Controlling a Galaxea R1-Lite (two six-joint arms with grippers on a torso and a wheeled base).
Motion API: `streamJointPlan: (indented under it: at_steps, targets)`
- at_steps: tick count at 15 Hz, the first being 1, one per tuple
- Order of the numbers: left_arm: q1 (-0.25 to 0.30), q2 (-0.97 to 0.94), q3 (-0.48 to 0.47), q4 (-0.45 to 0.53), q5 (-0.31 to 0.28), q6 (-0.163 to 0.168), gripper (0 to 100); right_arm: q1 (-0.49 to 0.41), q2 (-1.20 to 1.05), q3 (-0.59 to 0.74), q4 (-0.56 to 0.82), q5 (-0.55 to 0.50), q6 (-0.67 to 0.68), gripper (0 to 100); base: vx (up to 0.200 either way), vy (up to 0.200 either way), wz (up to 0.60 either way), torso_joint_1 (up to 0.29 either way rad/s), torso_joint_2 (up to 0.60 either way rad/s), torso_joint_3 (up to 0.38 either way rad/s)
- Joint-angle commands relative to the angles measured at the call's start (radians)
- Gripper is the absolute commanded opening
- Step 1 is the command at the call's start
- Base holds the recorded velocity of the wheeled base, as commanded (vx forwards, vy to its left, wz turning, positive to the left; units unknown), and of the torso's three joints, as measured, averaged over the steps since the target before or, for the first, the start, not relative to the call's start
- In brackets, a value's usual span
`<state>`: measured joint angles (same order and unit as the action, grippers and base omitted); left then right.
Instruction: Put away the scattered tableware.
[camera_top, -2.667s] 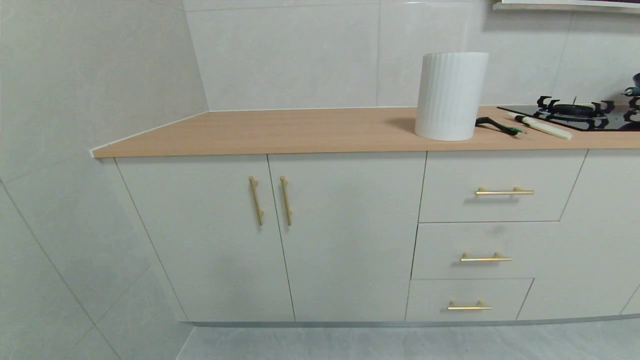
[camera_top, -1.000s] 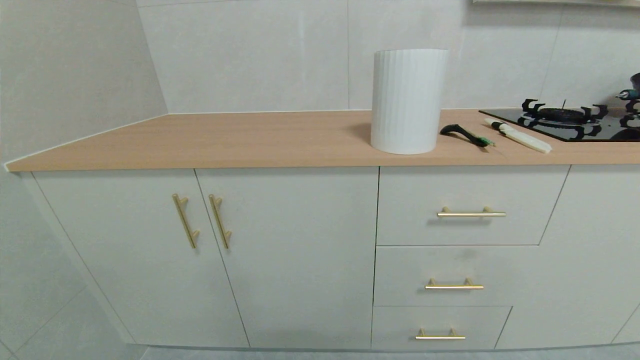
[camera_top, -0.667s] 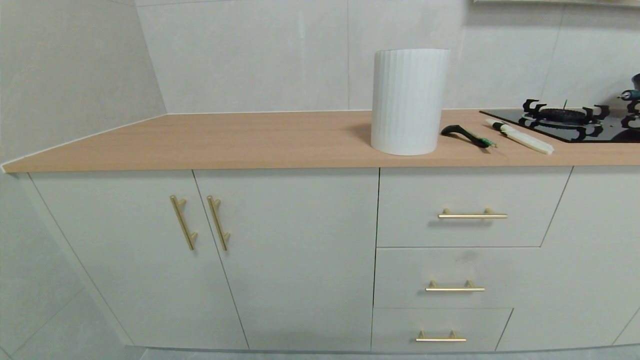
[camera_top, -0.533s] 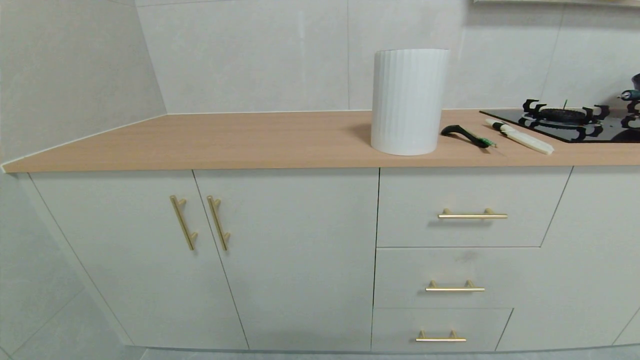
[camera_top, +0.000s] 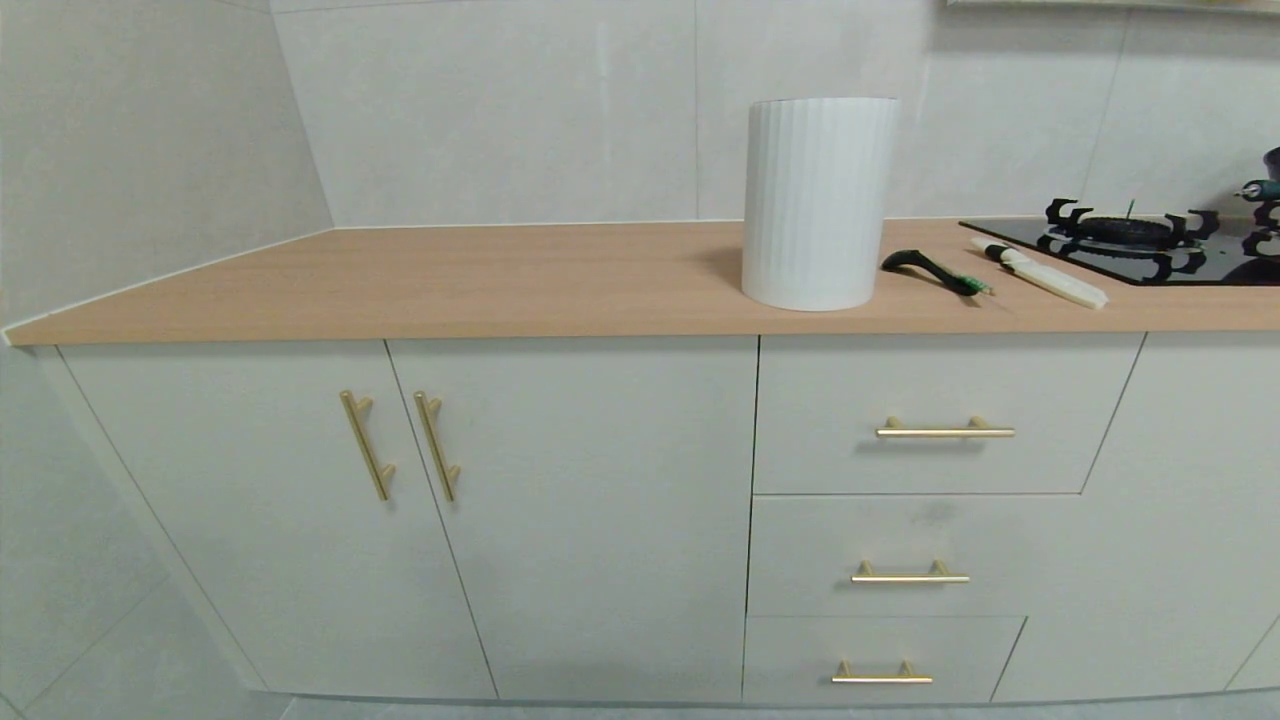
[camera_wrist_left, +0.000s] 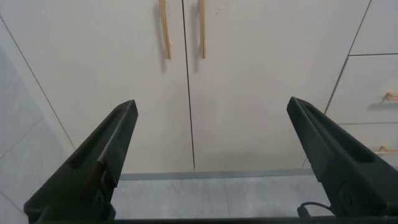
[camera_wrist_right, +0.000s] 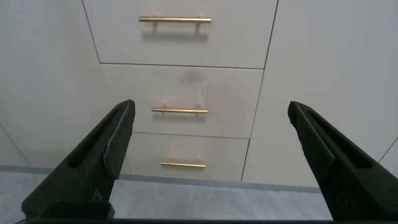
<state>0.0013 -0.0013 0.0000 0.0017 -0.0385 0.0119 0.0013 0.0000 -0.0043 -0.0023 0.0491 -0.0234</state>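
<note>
Head view shows us a black-handled utensil (camera_top: 932, 270) and a white utensil (camera_top: 1045, 274) lying on the countertop (camera_top: 500, 280) just right of the white ribbed holder (camera_top: 818, 203), while our left gripper (camera_wrist_left: 211, 106) and right gripper (camera_wrist_right: 210, 106) gape wide, holding nothing.

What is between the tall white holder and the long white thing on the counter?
In the head view, a small black tool with a green tip lies on the countertop between the tall white holder and the long white utensil.
</note>
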Motion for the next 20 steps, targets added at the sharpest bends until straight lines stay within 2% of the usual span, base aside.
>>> streamJointPlan:
  at_steps: [1, 2, 5, 10, 11, 12, 17, 20]
  targets:
    - [0.0, 0.001, 0.0, 0.0, 0.0, 0.0, 100, 0.02, 0.087, -0.172, -0.004, 0.029, 0.036, 100, 0.0, 0.0, 0.0, 0.0, 0.0, 0.0]
    - [0.0, 0.001, 0.0, 0.0, 0.0, 0.0, 100, 0.049, 0.193, -0.218, 0.008, 0.046, 0.037, 100, 0.0, 0.0, 0.0, 0.0, 0.0, 0.0]
    - [0.0, 0.001, 0.0, 0.0, 0.0, 0.0, 100, 0.108, 0.525, -0.249, -0.007, 0.12, 0.017, 100, 0.0, 0.0, 0.0, 0.0, 0.0, 0.0]
    - [0.0, 0.001, 0.0, 0.0, 0.0, 0.0, 100, 0.111, 1.066, -0.404, -0.038, 0.118, 0.026, 100, 0.0, 0.0, 0.0, 0.0, 0.0, 0.0]
    - [0.0, 0.001, 0.0, 0.0, 0.0, 0.0, 100, 0.111, 1.108, -0.419, -0.038, 0.12, 0.026, 100, 0.0, 0.0, 0.0, 0.0, 0.0, 0.0]
    - [0.0, 0.001, 0.0, 0.0, 0.0, 0.0, 100, 0.109, 1.262, -0.484, -0.045, 0.121, 0.026, 100, 0.0, 0.0, 0.0, 0.0, 0.0, 0.0]
    - [0.0, 0.001, 0.0, 0.0, 0.0, 0.0, 100, 0.102, 1.697, -0.651, -0.196, 0.118, 0.03, 100, 0.0, 0.0, 0.0, 0.0, 0.0, 0.0]
    - [0.0, 0.001, 0.0, 0.0, 0.0, 0.0, 100, 0.105, 1.864, -0.637, -0.338, 0.094, 0.042, 100, 0.0, 0.0, 0.0, 0.0, 0.0, 0.0]
